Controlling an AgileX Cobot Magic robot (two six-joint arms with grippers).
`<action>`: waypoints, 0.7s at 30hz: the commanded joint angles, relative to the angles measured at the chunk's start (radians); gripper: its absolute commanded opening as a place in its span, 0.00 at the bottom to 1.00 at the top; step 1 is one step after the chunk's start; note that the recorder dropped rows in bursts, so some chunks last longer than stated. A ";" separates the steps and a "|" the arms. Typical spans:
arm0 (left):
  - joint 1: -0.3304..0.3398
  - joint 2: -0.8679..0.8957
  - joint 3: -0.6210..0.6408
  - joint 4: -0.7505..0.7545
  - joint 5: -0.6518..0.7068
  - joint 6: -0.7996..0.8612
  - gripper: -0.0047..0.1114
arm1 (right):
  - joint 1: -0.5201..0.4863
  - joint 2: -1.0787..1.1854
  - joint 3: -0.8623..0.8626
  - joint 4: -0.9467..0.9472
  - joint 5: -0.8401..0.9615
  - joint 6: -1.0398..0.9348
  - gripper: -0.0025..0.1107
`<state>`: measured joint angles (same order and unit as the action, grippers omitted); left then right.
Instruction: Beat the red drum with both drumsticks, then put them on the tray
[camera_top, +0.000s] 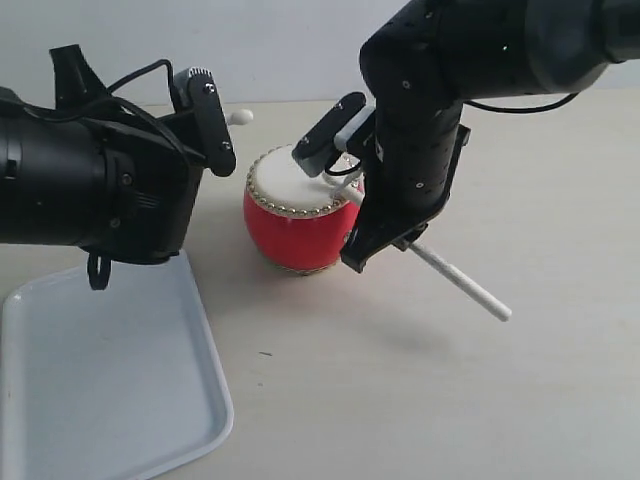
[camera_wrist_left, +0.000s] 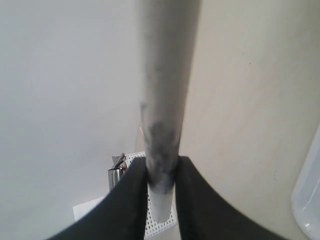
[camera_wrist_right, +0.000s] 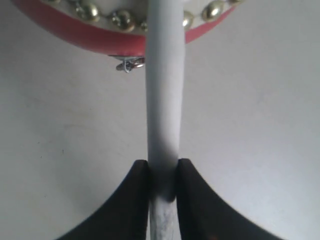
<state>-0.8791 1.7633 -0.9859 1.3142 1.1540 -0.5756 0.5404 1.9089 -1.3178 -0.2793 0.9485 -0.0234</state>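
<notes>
1. Right wrist view: the right gripper (camera_wrist_right: 162, 172) clamps a stick (camera_wrist_right: 162, 100), its tip over the drum (camera_wrist_right: 90, 30).
2. The left gripper (camera_wrist_left: 161, 182) pinches the other stick (camera_wrist_left: 164, 75), clear of the drum.
3. A glancing blow could twist a stick loose.
</notes>
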 joint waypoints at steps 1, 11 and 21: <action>0.002 -0.019 -0.003 -0.013 0.013 -0.008 0.04 | 0.001 0.008 -0.004 0.000 0.000 -0.011 0.02; 0.002 -0.019 -0.003 -0.087 -0.139 -0.007 0.04 | 0.001 -0.035 -0.033 -0.010 0.016 -0.018 0.02; 0.032 0.099 -0.003 -0.131 -0.324 0.031 0.04 | 0.001 -0.255 -0.085 -0.018 0.047 -0.009 0.02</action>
<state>-0.8578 1.8113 -0.9859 1.2166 0.8399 -0.5708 0.5404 1.7002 -1.3980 -0.2878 0.9957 -0.0351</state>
